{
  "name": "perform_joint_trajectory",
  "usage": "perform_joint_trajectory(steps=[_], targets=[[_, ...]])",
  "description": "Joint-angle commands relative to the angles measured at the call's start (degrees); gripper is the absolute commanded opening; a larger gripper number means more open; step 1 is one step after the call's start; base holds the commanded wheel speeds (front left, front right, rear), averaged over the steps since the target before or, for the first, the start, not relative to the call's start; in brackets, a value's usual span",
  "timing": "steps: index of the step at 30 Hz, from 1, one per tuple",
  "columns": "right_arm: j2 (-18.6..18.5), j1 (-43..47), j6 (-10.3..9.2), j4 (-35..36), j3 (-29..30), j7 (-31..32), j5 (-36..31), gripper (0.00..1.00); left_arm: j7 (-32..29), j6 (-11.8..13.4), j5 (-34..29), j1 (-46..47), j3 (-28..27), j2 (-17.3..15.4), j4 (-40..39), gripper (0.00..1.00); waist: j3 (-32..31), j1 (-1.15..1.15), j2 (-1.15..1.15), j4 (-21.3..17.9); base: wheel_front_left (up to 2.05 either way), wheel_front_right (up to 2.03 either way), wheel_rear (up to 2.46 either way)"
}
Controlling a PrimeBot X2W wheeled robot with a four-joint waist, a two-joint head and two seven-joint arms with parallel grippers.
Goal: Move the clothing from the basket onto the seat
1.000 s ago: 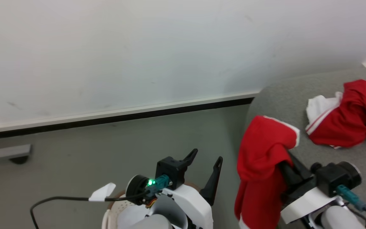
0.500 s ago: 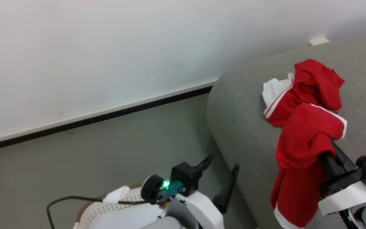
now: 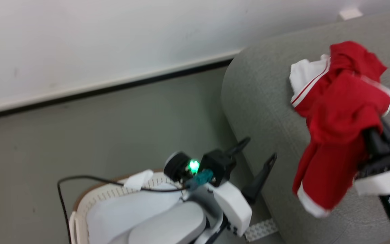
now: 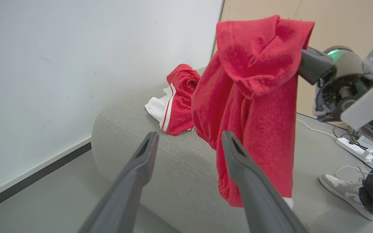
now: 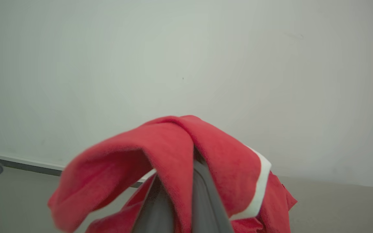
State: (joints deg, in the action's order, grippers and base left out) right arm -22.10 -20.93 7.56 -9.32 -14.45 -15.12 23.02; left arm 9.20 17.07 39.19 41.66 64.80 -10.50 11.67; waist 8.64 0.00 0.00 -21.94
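Right gripper point(image 3: 372, 135): I read jaws clamped tight on red garment point(image 3: 337, 125). Cloth folds over fingertips and hangs below them, over seat point(image 3: 259, 95) edge. Second garment point(image 3: 350, 57), red with white panel: lying on seat just beyond those fingertips. Left gripper point(image 3: 261, 147): jaws spread wide, nothing held, fingers aimed at seat side. Basket point(image 3: 90, 200): behind and below left wrist.

hanging garment point(image 3: 333, 135): red, white hem, limp, dangled over edge of seat point(image 3: 259, 101); second garment point(image 3: 354, 57), red with white panel, lay crumpled on seat behind it; basket point(image 3: 110, 194) white, perforated, brown-rimmed, sat on floor point(image 3: 80, 135) beside seat
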Motion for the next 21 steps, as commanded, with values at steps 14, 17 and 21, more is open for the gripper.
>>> perform_joint_trajectory(steps=[14, 17, 21], targets=[[-9.3, -36.0, -0.15, -13.5, 7.6, 1.6, 3.2, 0.0, 1.3, -6.8, -5.7, 16.7, -0.4, 1.1, 6.0, 1.0, 20.4, 0.0, 0.0, 7.2, 0.0, 0.0, 0.0], [-11.9, -42.7, -0.14, -20.3, 10.9, 1.3, 1.0, 0.0, 2.6, -8.2, -6.1, 18.2, -0.1, 1.9, 7.8, 1.0, 22.1, 0.0, 0.0, 8.3, 0.0, 0.0, 0.0], [-14.5, -47.8, -0.15, -30.7, 15.2, 0.8, -4.3, 0.0, 4.0, -10.0, -6.7, 19.3, 0.2, 2.8, 10.2, 1.0, 23.7, 0.0, 0.0, 9.9, 0.0, 0.0, 0.0]])
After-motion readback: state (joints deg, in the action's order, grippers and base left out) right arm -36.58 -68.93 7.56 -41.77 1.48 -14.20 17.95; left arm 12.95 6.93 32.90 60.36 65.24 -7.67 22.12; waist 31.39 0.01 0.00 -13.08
